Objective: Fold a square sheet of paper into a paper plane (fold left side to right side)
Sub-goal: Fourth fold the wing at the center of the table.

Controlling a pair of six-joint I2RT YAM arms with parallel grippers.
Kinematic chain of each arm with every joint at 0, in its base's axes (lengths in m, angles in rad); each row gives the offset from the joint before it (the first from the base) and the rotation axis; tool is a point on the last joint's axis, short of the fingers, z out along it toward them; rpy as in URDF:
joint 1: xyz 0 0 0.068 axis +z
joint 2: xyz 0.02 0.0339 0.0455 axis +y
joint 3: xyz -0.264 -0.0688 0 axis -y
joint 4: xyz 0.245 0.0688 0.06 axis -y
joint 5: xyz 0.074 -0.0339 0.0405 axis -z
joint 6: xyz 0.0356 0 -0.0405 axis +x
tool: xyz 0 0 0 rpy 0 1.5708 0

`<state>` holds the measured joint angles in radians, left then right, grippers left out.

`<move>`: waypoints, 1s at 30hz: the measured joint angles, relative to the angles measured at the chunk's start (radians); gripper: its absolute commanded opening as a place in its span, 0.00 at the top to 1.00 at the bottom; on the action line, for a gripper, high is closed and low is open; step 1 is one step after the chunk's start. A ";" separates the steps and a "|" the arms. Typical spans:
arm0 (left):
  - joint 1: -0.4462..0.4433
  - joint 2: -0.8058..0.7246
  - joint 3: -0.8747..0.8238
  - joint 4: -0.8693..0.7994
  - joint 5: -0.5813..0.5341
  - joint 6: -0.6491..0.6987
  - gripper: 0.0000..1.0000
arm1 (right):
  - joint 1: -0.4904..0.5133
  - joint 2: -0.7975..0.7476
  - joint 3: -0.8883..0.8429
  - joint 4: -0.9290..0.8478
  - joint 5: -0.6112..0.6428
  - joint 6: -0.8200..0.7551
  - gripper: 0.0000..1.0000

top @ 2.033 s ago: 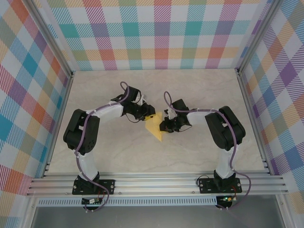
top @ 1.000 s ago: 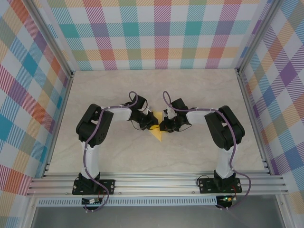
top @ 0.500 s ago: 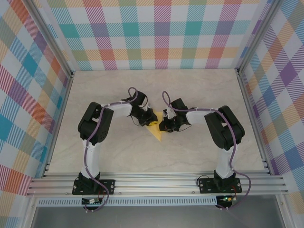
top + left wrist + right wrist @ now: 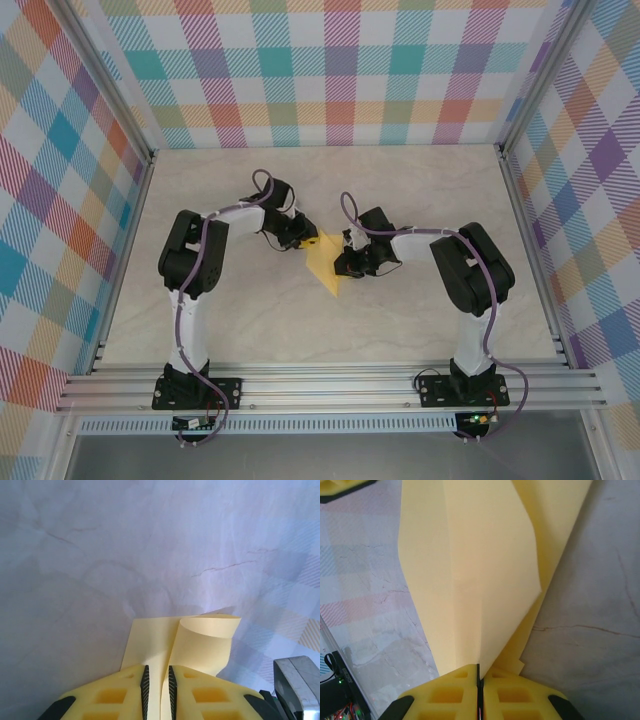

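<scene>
Right claw pinches shut on the thin yellow-orange creased paper sheet, anchoring it mid-table; left claw, narrowly parted, straddles its curled flap, probably so the fold can settle.

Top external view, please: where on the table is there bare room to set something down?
Free: the wide strip of table along the back wall, and the near stretch between the two arm bases. Crowded: the centre, where the left claw and right claw meet at the yellow paper.
</scene>
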<state>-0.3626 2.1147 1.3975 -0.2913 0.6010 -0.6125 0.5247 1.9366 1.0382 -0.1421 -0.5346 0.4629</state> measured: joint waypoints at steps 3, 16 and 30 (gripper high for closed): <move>0.000 -0.069 -0.064 0.034 0.004 0.001 0.80 | 0.000 0.000 0.000 0.000 0.000 0.000 0.93; -0.100 -0.114 -0.101 0.087 0.080 0.000 0.82 | 0.000 0.000 0.000 0.000 0.000 0.000 0.93; -0.087 0.039 0.035 0.057 -0.001 0.003 0.82 | 0.000 0.003 0.004 -0.006 0.000 -0.008 0.93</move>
<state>-0.4492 2.1536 1.4330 -0.2344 0.5999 -0.6090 0.5247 1.9392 1.0424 -0.1486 -0.5343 0.4553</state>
